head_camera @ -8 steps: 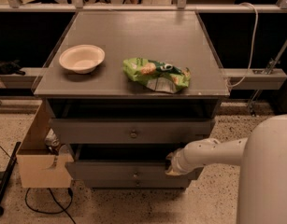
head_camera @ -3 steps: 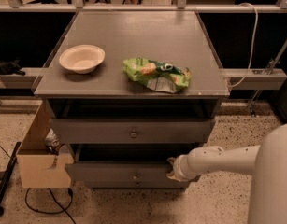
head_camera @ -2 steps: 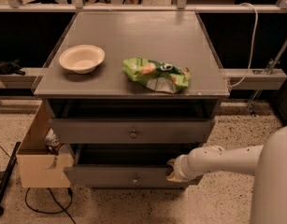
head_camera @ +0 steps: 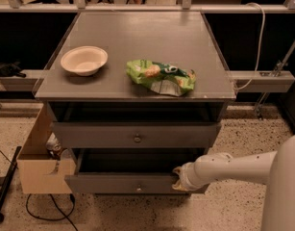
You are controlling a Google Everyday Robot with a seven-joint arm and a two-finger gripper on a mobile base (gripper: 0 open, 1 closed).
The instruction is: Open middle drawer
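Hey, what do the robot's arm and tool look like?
The arm is a smooth cream-white tube with a ribbed collar at the wrist, joining a rounded white body. The tool, at the right end of the lower drawer, is small and pale. No cables show.

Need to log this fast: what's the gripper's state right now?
Gripper: at the top edge of the middle drawer, right of its knob; whether it is open or closed cannot be told.
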